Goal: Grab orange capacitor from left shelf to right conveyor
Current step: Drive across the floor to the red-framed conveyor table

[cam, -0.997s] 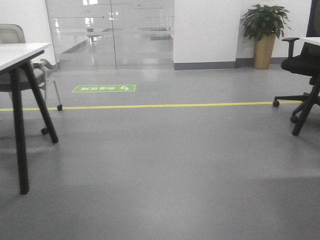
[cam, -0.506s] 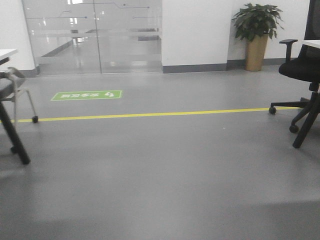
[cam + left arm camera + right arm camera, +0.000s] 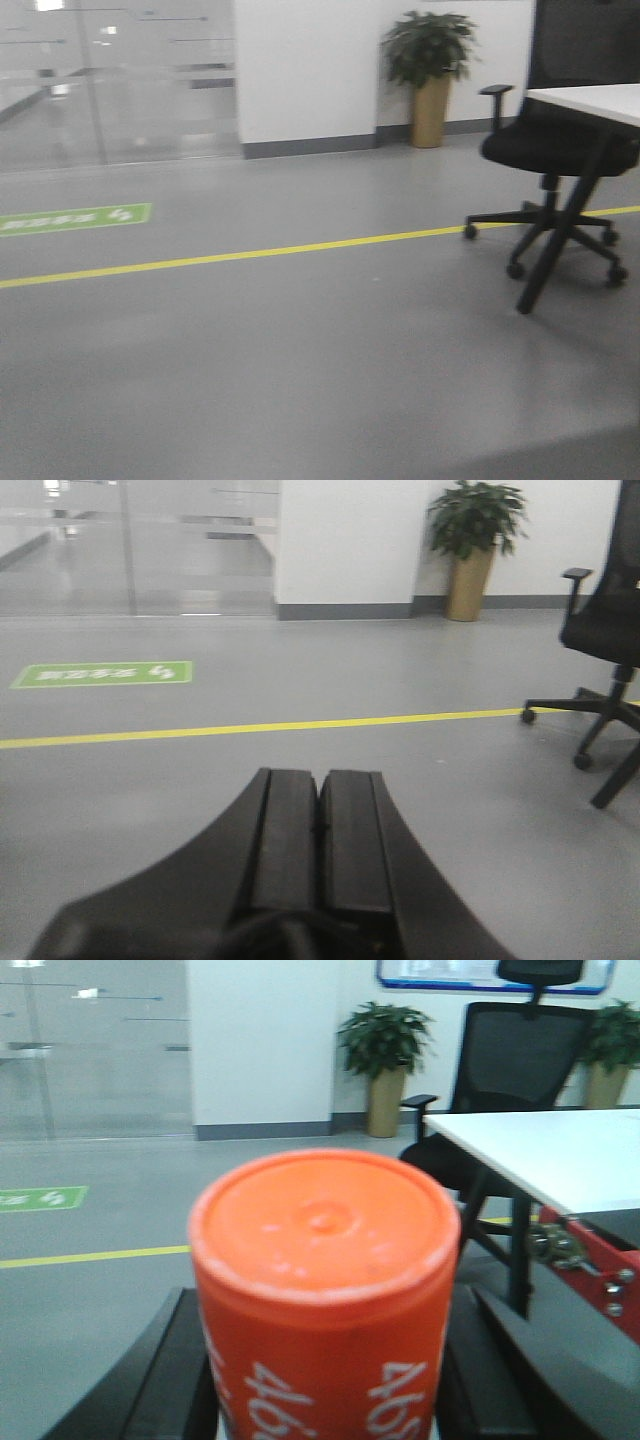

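The orange capacitor [image 3: 325,1230] fills the middle of the right wrist view, upright, with white print on its side. My right gripper [image 3: 327,1295] is shut on it, a black finger pressed against each side. A red metal edge with silver bolts, part of the right conveyor [image 3: 598,1260], shows at the right border of that view, below a white desk. My left gripper [image 3: 319,775] is shut with its pads together and nothing between them, hanging over bare grey floor. The left shelf is out of view.
A black office chair [image 3: 560,150] and a white desk [image 3: 590,100] stand at the right. A potted plant [image 3: 430,70] is by the far wall. A yellow floor line [image 3: 250,253] and a green floor sign [image 3: 70,218] cross the grey floor.
The front view has swung to the right: the table and chair on the left have left the frame, and the plant and black chair have shifted left.
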